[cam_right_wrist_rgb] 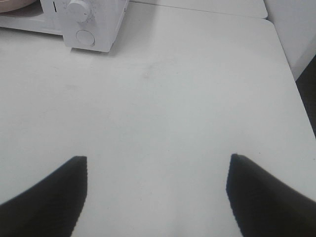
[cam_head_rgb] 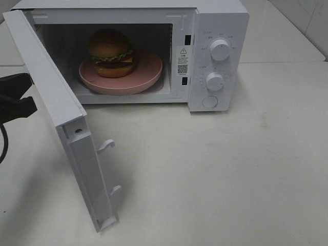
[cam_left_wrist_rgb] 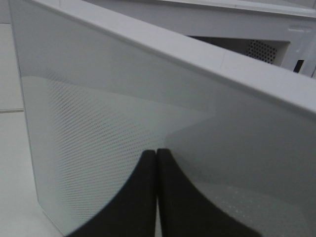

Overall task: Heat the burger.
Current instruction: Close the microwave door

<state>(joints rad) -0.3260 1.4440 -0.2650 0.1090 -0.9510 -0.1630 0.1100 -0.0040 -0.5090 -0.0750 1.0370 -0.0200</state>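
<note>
Exterior high: burger (cam_head_rgb: 111, 53) sits on pink plate (cam_head_rgb: 149, 77) inside the microwave (cam_head_rgb: 220, 20) cavity, roughly centred, bun up. Door (cam_head_rgb: 56, 102) stands wide open, swung out toward the left arm's side. Left gripper (cam_head_rgb: 15, 97) is at the door's outer face, fingers pinched together w/ nothing between them (left wrist view has the closed tips right up at the perforated panel; contact vs hairline gap, can't tell). Right gripper (cam_right_wrist_rgb: 158, 158) is spread wide, empty, over bare table (cam_right_wrist_rgb: 197, 89), well apart from the microwave.

Step in hand, my read: push door shut w/ left.
- Push on outer face toward the free edge, away from hinge, for leverage.
- Follow the door's arc, not a straight line, so tips don't skid on the glossy panel.
- Steady pressure till both latch hooks (cam_head_rgb: 107, 144) seat; half-latched prob means no heat.
- Oven body could slide on the smooth table, so go slow.

Containers: cavity holds plate + burger only. Plate carries just the burger, within its rim, clear of door sweep afaict.
</note>
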